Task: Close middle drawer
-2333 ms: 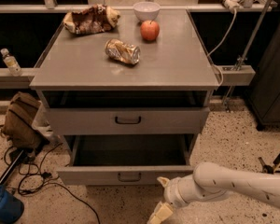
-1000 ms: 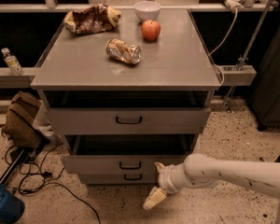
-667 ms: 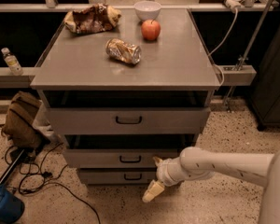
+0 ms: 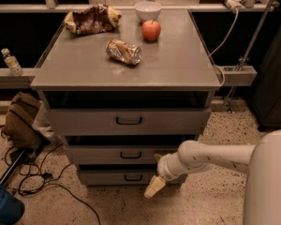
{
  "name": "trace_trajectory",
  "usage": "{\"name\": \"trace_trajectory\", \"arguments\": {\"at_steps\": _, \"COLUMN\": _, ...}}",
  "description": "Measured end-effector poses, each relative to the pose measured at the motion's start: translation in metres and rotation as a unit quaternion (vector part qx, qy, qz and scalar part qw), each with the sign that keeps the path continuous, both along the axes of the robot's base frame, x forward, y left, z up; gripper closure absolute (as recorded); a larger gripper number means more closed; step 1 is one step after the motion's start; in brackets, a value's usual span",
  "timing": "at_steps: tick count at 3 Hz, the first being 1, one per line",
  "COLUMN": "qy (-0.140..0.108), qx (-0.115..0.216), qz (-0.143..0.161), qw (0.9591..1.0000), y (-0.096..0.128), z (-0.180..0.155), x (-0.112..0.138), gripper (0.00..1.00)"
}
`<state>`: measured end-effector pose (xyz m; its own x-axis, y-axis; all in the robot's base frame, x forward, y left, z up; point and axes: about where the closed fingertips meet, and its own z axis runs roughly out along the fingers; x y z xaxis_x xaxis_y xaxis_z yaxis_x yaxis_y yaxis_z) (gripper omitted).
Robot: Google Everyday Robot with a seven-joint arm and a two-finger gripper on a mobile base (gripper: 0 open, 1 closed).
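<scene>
While the big grey three-drawer cabinet (image 4: 126,69) fills the middle of the room, the robot's white rounded arm (image 4: 215,156) reaches in low from the right. Now the middle drawer (image 4: 98,154), the wide shallow grey one with the small black bar handle (image 4: 130,155), sits almost fully in. Only a dark slot shows above its front, under the taller top drawer (image 4: 84,122), which stands a little proud. The gripper (image 4: 152,175) is right at that drawer's right end, its pale yellowish fingers (image 4: 152,187) spread apart and clasping nothing, one up by the drawer front, one slanting down across the lowest drawer (image 4: 103,177). Up on the tabletop: a crumpled brown snack bag (image 4: 91,18) back left, a white bowl (image 4: 148,9), a red apple (image 4: 151,30) just in front of it, and a crushed gold can (image 4: 124,51) nearer the centre.
</scene>
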<state>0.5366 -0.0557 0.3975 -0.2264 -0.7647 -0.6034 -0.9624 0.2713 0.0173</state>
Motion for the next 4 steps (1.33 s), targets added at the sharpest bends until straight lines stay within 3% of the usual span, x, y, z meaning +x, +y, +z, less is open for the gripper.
{"name": "trace_trajectory", "arguments": {"at_steps": 1, "qy": -0.011, "qx": 0.02, "qz": -0.026, "qw": 0.9994, "y": -0.015, "z": 0.006, "x": -0.012, "gripper": 0.0}}
{"name": "trace_trajectory", "arguments": {"at_steps": 2, "qy": -0.038, "qx": 0.037, "qz": -0.09, "qw": 0.9945, "y": -0.051, "z": 0.029, "x": -0.035, "gripper": 0.0}}
{"name": "trace_trajectory", "arguments": {"at_steps": 3, "qy": -0.073, "qx": 0.019, "qz": -0.167, "qw": 0.9831, "y": -0.106, "z": 0.071, "x": -0.07, "gripper": 0.0}}
{"name": "trace_trajectory", "arguments": {"at_steps": 4, "qy": -0.088, "qx": -0.001, "qz": -0.213, "qw": 0.9731, "y": -0.142, "z": 0.103, "x": -0.095, "gripper": 0.0}}
